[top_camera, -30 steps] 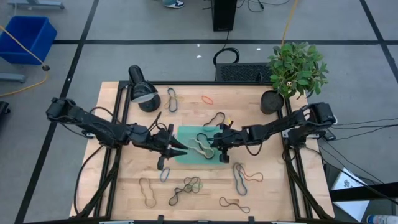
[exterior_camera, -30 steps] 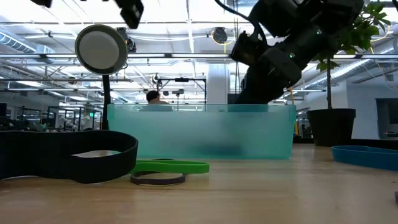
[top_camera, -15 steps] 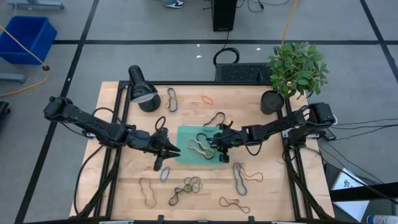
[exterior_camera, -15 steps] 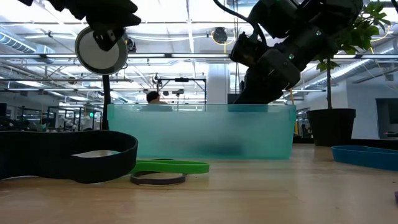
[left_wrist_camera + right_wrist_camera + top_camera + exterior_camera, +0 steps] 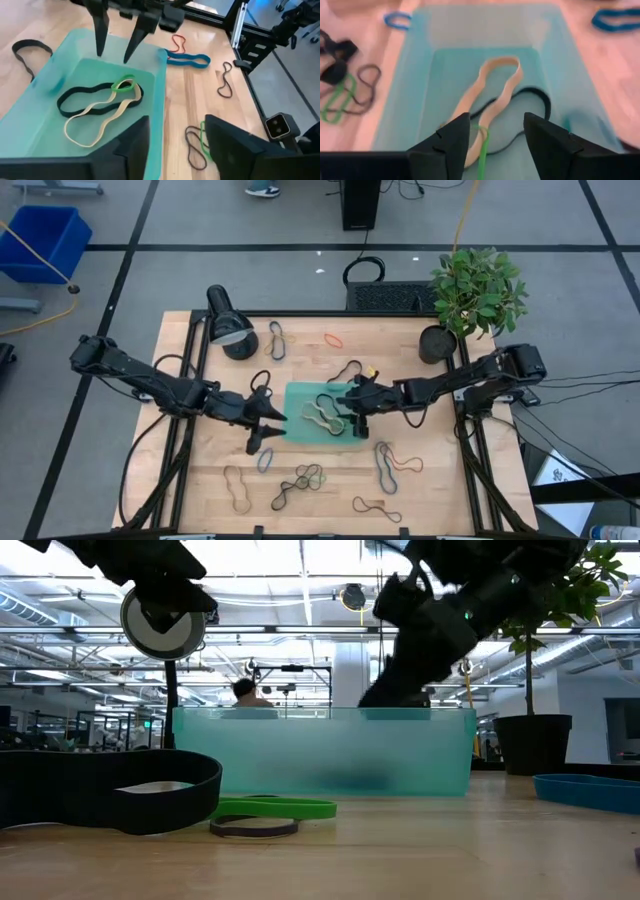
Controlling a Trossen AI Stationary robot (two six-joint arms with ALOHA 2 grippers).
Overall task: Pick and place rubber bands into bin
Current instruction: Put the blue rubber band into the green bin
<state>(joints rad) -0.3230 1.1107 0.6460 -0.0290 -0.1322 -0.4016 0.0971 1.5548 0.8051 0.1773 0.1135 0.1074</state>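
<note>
The teal bin [image 5: 296,392] stands mid-table and holds a tan band [image 5: 492,95], a black band [image 5: 82,96] and a green band [image 5: 123,85]. My right gripper [image 5: 353,418] hangs open over the bin's right half, fingers pointing down into it [image 5: 495,142], touching nothing. My left gripper [image 5: 272,425] is open just outside the bin's left wall [image 5: 177,145]. More rubber bands lie loose on the wood: orange [image 5: 333,339], black [image 5: 348,370], blue [image 5: 385,465], and a dark and green tangle [image 5: 300,478].
A desk lamp [image 5: 228,325] stands at the far left and a potted plant [image 5: 478,290] at the far right corner. A blue crate [image 5: 45,238] sits on the floor beyond the table. In the low view a wide black band [image 5: 110,785] lies near the front.
My left gripper has drawn back from the bin's left edge toward the table's left edge. My right gripper has opened over the bin and risen a little. The bands in the bin lie still.
</note>
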